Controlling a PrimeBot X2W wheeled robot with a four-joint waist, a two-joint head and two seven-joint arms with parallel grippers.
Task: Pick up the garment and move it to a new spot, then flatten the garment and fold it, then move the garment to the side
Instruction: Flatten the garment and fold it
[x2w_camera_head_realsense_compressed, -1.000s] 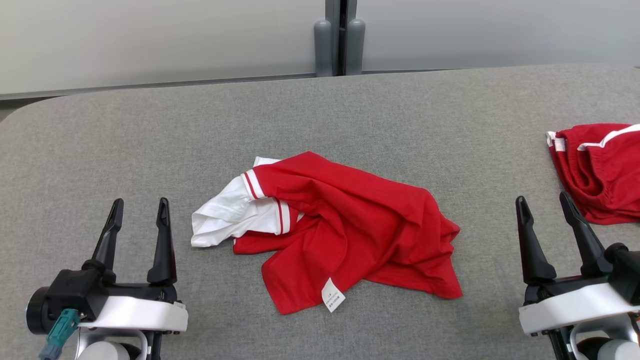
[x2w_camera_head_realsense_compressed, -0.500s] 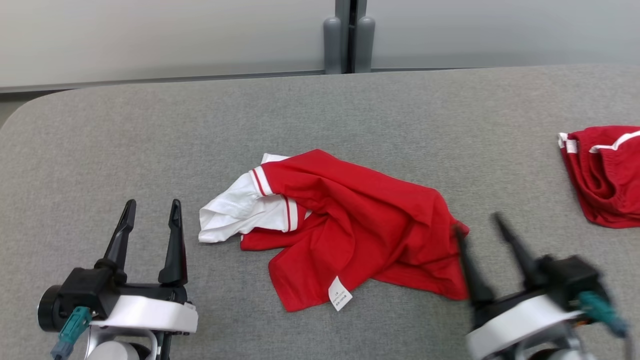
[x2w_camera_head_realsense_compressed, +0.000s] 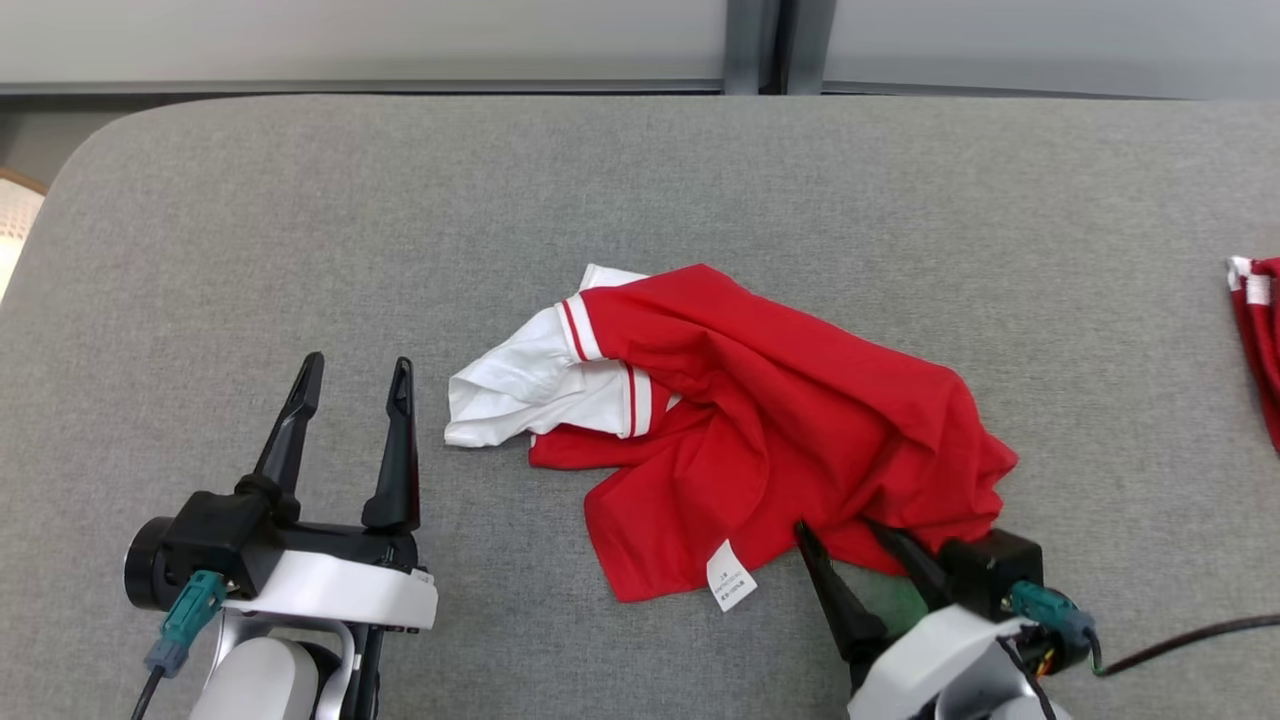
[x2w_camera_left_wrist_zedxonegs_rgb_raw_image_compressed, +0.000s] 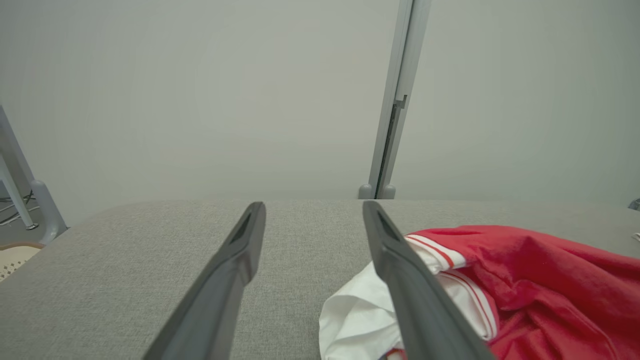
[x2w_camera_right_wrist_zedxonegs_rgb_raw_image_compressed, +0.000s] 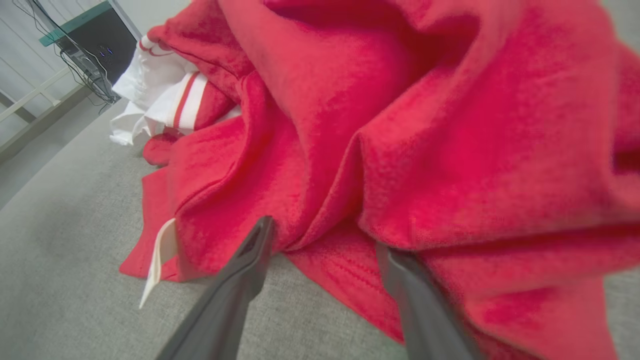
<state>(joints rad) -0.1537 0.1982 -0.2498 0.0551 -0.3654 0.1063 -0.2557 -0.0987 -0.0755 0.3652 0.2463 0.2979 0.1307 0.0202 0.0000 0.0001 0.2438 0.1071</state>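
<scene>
Red-and-white jersey cloth: the garment (x2w_camera_head_realsense_compressed: 760, 420) lies crumpled mid-surface (x2w_camera_head_realsense_compressed: 300, 200), and looks light, limp and prone to bunching. The right end effector (x2w_camera_head_realsense_compressed: 838, 525), spread wide and empty, noses its near edge, a sensible pinch point. The left end effector (x2w_camera_head_realsense_compressed: 358, 360) gapes idle alongside.

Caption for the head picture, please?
Open right gripper at edge of red shirt; open left gripper beside it.

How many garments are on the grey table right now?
2. A crumpled red and white garment lies centrally; a second red garment sits at the right edge, cut off by the frame.
</scene>
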